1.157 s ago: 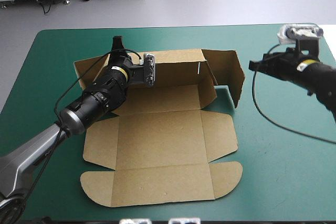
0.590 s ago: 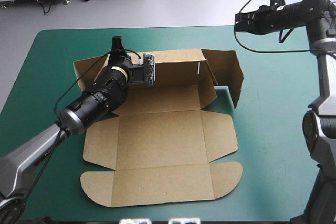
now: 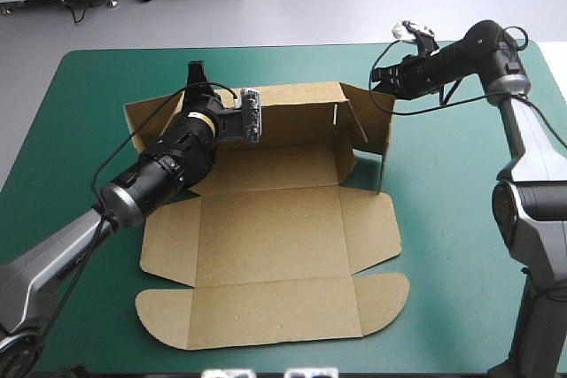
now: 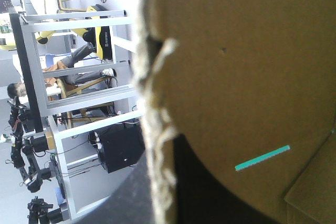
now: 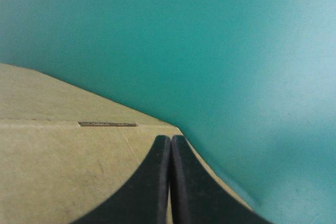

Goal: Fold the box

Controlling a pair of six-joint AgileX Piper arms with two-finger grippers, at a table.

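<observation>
The right end effector (image 5: 170, 141), fingers closed, had come down onto the side flap (image 3: 383, 141) of the box (image 3: 266, 236), swinging it inward since just before, apparently starting that corner's tuck. The left end effector (image 3: 197, 75) stayed clamped on the rear wall (image 3: 297, 108). The box lay mid-way across the counter (image 3: 469, 245), front panels (image 3: 266, 312) flat.

The box (image 3: 266, 236), a cut sheet of brown cardboard, fills the middle of the teal-green table cover (image 3: 461, 245). Its raised back wall bars 12 o'clock, gripped at 10 o'clock by the left gripper (image 3: 197, 73), whose arm slants in from 8. An upright flap and the right gripper (image 3: 376, 86) block 2 o'clock. Bare cover lies open from 3 to 5 o'clock.
</observation>
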